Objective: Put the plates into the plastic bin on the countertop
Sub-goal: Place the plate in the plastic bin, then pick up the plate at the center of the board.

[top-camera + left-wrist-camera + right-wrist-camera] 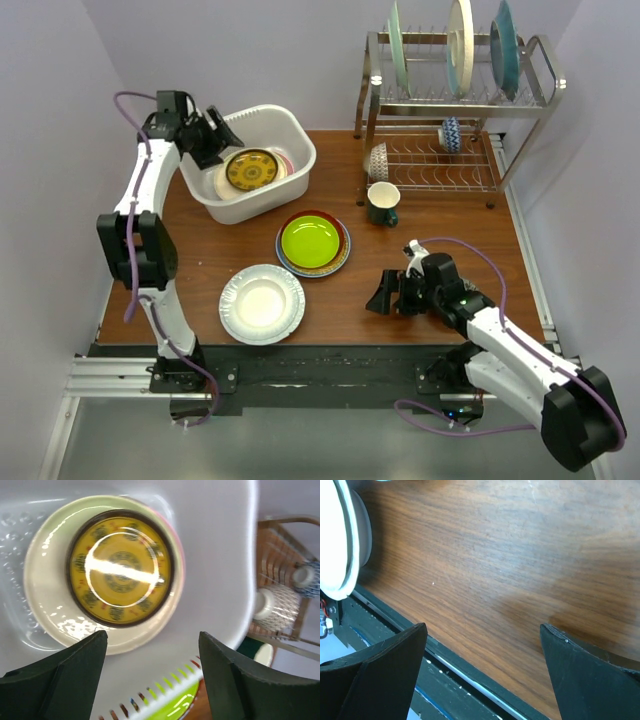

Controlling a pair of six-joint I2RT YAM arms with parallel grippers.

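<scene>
The white plastic bin point(297, 139) stands at the back left of the countertop point(200, 250). A yellow patterned plate point(251, 170) lies in it on top of a cream plate point(45, 605). My left gripper point(215, 135) hovers over the bin's left side, open, with nothing between its fingers; in the left wrist view the plates in the bin lie just beyond the fingertips. A lime plate point(311, 241) tops a small stack mid-counter. A white plate point(262, 303) lies near the front. My right gripper point(385, 295) is open and low over bare wood point(495, 555), to the right of that plate.
A steel wire rack point(540, 65) at the back right holds three upright plates point(460, 45) and two small patterned bowls point(378, 160). A dark green mug point(382, 203) stands in front of it. The counter's front edge runs just under my right gripper.
</scene>
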